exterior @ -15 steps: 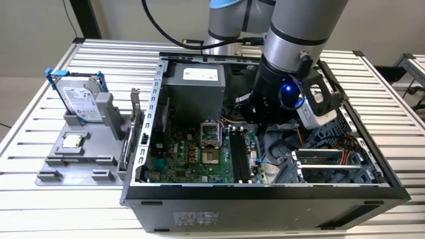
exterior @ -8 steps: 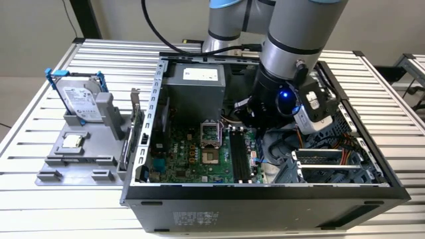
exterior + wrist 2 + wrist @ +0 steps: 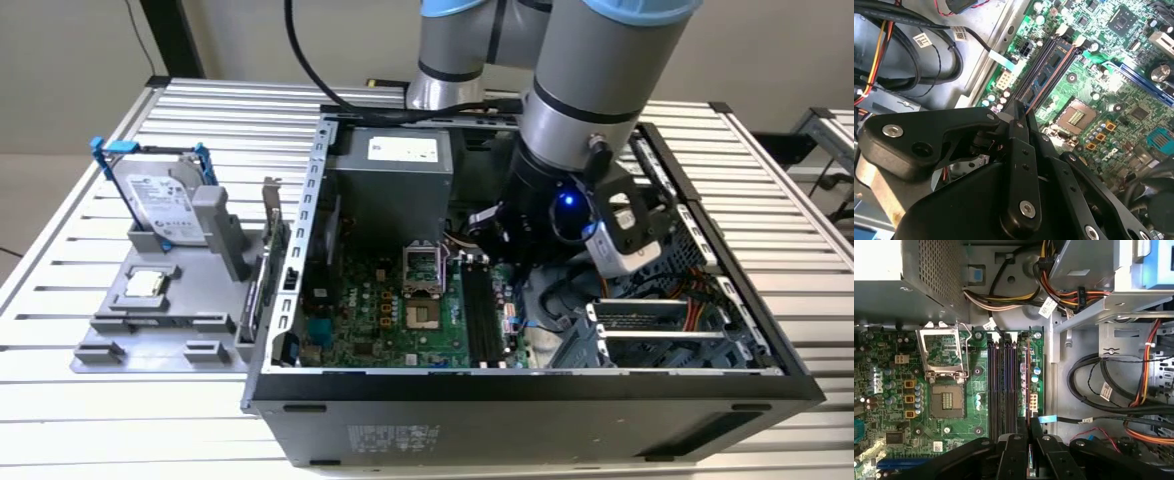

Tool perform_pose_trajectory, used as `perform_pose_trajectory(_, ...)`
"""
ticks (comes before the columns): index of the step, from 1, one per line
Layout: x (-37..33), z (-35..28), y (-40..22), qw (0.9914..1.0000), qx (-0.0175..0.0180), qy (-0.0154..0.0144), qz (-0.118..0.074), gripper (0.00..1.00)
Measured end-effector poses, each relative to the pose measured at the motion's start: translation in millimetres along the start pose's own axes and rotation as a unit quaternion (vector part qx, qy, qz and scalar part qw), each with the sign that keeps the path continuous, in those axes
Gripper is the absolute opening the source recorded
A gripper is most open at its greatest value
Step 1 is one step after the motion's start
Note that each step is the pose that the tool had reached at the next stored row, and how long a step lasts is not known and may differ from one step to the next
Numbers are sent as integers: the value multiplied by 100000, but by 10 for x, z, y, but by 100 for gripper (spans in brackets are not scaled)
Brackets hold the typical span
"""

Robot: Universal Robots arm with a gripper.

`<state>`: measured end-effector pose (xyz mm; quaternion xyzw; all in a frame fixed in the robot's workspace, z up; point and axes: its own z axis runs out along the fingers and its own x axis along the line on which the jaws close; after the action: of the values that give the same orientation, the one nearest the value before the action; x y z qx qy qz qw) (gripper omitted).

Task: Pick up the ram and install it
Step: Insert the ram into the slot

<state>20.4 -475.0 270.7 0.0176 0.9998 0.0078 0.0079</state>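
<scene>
Black steel computer case (image 3: 534,400) is lying open on the slatted table (image 3: 747,170), and we are looking at the arm (image 3: 587,90) reaching down inside it. Green motherboard (image 3: 400,320) is filling the case floor, with the open processor socket (image 3: 944,362) beside the row of black memory slots (image 3: 1001,385).

We are seeing the gripper (image 3: 1029,427) hanging right over the outermost slot, fingers (image 3: 1021,125) pressed together on a thin edge-on board, which we are judging to be the ram (image 3: 1029,390). It is standing on edge above that slot; in the second wrist view it appears as a reddish strip running toward the slot end. It is not yet seated.

Pickup looks done, insertion looks not yet begun. Hard drive (image 3: 163,205) and processor chip (image 3: 144,285) are sitting on the grey holder (image 3: 134,330) outside the case.
</scene>
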Motion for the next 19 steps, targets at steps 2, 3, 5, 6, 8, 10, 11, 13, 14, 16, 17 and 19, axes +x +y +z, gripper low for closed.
perform_pose_trajectory(2,1,23,0,100000,17,3,-36,0)
perform_pose_trajectory(3,3,31,0,100000,24,3,-52,0)
perform_pose_trajectory(5,5,48,-1,100000,56,2,-84,0)
perform_pose_trajectory(6,6,60,-1,100000,79,1,-98,0)
perform_pose_trajectory(8,7,94,-2,100000,155,-1,-111,0)
perform_pose_trajectory(10,8,126,-2,100000,267,-6,-116,0)
perform_pose_trajectory(11,10,141,-3,99999,322,-6,-115,0)
perform_pose_trajectory(13,14,176,-3,99999,378,-10,-115,0)
perform_pose_trajectory(14,16,190,-3,99999,389,-14,-119,0)
perform_pose_trajectory(16,21,212,-4,99999,423,-16,-118,0)
perform_pose_trajectory(17,23,228,-4,99999,457,-19,-114,0)
perform_pose_trajectory(19,24,242,-5,99999,482,-21,-123,0)
